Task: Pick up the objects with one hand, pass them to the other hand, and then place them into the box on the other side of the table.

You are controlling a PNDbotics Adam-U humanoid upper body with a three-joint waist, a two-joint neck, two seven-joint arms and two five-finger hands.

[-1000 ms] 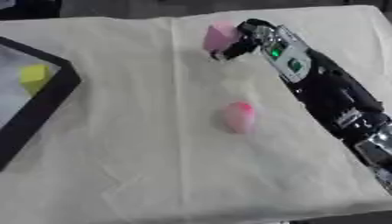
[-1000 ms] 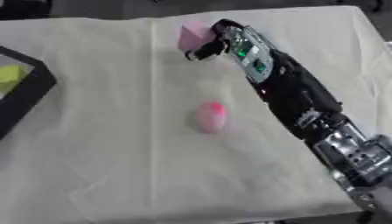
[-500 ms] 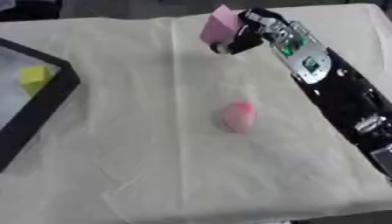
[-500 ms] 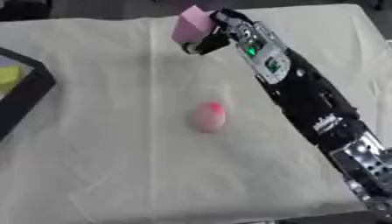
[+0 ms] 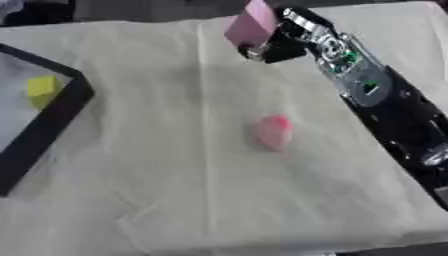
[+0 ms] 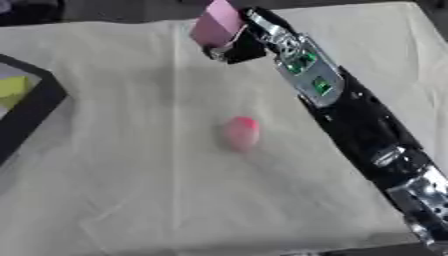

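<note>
Well, the right hand (image 5: 278, 44) has its fingers curled round the pink block (image 5: 251, 24); held so near its edge, it could slip before the handover.

The right arm is stretching diagonally from the lower right up toward the far edge, its right hand (image 5: 273, 44) curling fingers around a pink block (image 5: 250, 23), raised above the surface.

Mostly black right arm (image 6: 350, 117), entering from 5 o'clock. Grey panel on forearm with 2 green marks; silver joint near the corner. Black right hand (image 5: 278, 42) at 12 o'clock.
</note>
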